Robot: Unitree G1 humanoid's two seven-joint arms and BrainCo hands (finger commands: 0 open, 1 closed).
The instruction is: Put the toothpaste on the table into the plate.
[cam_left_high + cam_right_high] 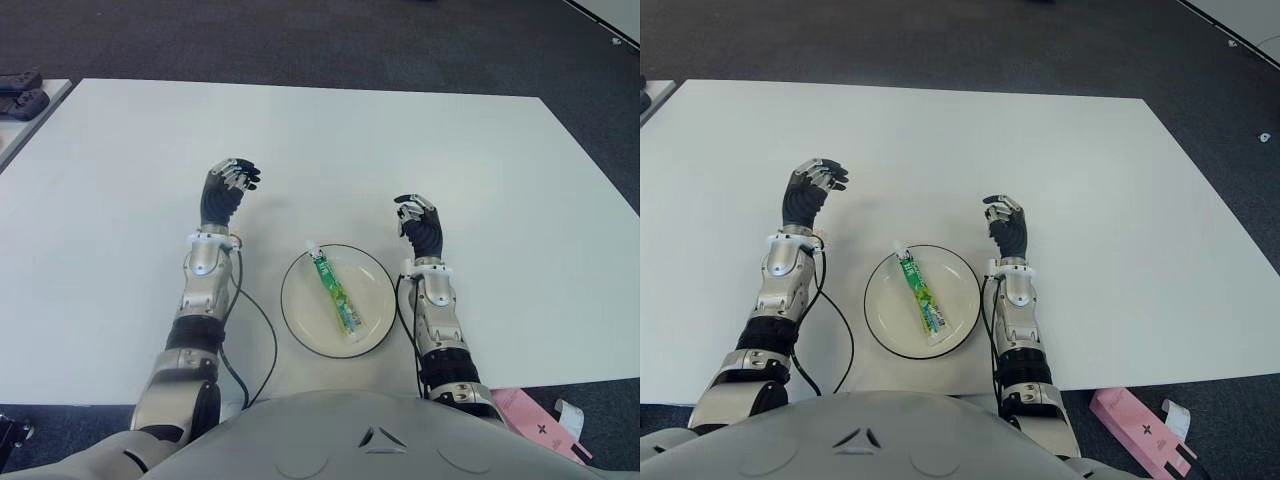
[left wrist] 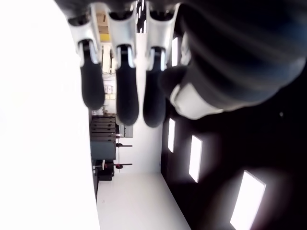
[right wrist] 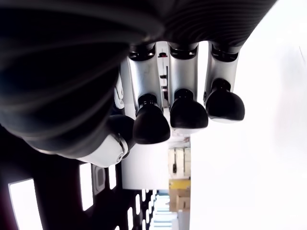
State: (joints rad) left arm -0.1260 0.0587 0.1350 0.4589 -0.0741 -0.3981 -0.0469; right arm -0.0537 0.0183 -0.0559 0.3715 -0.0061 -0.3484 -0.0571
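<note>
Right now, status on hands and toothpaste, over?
Left hand and right hand empty, flanking the plate. Toothpaste tube lies in the plate. Nothing in the way.

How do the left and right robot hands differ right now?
The left robot hand shows farther from the plate and further up the table than the right robot hand, which shows just beyond the plate's right rim. Both hold nothing, fingers loosely curled; the toothpaste lies in the plate.

toothpaste point(image 1: 335, 291) in the plate point(image 1: 300, 318), an empty robot hand either side: left point(image 1: 224, 192), right point(image 1: 420, 227)
</note>
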